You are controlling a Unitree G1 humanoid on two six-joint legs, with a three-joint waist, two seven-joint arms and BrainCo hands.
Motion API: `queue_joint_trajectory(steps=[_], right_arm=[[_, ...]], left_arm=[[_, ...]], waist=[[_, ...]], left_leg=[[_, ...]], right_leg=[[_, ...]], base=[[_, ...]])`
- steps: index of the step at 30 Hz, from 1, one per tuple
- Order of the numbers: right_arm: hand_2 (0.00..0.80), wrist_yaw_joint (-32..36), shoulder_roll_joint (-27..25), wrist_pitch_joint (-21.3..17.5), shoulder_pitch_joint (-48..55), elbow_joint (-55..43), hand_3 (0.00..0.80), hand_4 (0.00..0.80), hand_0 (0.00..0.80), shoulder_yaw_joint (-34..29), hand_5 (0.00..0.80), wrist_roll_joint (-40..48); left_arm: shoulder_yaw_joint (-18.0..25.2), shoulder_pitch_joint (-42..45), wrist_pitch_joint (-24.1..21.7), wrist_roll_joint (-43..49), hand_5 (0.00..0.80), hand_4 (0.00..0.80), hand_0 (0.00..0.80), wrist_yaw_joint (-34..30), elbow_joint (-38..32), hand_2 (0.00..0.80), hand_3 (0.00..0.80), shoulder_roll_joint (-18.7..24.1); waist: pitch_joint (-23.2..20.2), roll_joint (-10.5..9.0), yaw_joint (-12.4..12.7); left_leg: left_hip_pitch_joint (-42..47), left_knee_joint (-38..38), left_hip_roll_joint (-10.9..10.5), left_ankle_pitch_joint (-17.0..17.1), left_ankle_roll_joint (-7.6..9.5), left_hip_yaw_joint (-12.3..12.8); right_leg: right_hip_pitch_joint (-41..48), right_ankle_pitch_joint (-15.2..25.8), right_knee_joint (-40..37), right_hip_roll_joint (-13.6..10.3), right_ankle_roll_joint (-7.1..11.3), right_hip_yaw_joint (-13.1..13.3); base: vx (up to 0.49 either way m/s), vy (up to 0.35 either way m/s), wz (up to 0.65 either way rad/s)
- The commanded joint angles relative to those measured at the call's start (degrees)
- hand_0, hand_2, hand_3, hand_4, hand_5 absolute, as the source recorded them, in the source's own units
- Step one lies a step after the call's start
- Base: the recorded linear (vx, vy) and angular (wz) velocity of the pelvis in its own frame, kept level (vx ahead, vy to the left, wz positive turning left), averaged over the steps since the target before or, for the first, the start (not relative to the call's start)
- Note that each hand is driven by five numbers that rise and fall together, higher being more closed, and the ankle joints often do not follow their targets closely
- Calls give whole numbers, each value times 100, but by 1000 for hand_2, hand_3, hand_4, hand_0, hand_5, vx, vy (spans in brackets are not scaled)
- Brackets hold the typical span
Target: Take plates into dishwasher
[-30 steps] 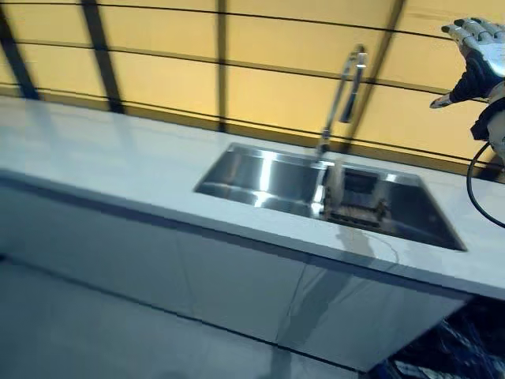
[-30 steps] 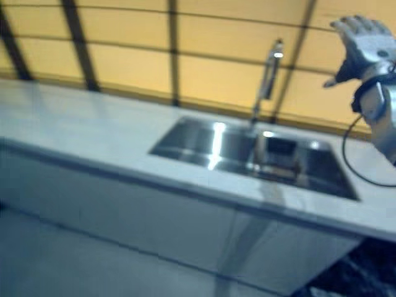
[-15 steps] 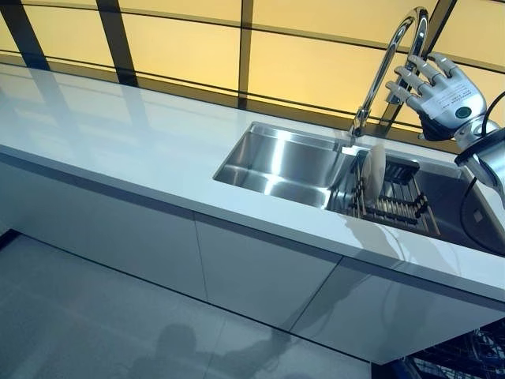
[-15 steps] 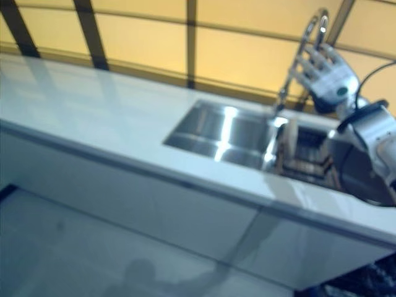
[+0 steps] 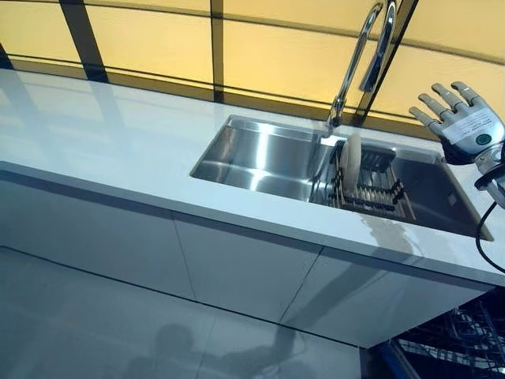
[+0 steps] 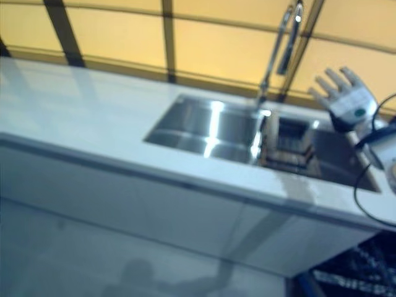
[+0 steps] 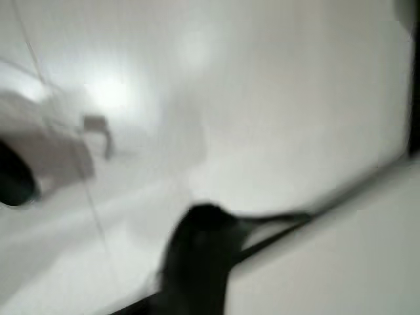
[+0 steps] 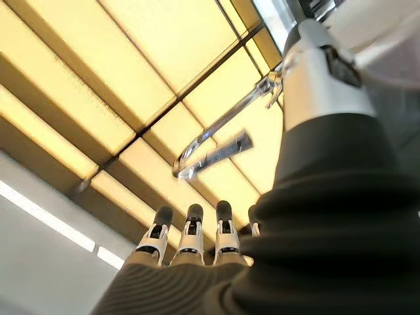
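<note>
plate: one white round plate (image 5: 350, 163) upright on edge in the dark wire dish rack (image 5: 371, 189), right half of the steel sink (image 5: 260, 158), centre right of frame
right hand: right hand (image 5: 465, 126) at right edge, raised above the sink's right end, fingers spread straight, holding nothing; plate well apart to its left and lower
left hand: not seen
faucet: tall chrome faucet (image 5: 353, 59) behind the rack
table: white table (image 5: 118, 150) around the sink

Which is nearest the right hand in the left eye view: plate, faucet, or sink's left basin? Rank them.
From the right hand:
1. Faucet, behind the sink, to the hand's left.
2. Plate, upright in the rack.
3. Sink's left basin, farthest left.
</note>
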Motion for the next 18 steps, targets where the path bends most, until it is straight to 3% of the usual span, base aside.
queue_joint_trajectory(steps=[1,18], right_arm=[[0,-204,-284,66,-728,53,0,0,0,336,0,28],[0,-440,-239,228,-562,-255,0,0,0,222,0,292]], left_arm=[[-165,-45,-85,-240,0,0,0,40,109,0,0,47],[-135,99,-211,-288,0,0,0,19,28,0,0,-4]], waist=[[16,10,121],[239,222,79]], left_leg=[[98,276,-10,-688,54,41],[138,18,-68,-652,54,131]], right_leg=[[138,199,-47,142,139,-24],[76,153,-102,45,173,-12]], base=[[6,-30,8],[21,-3,-1]])
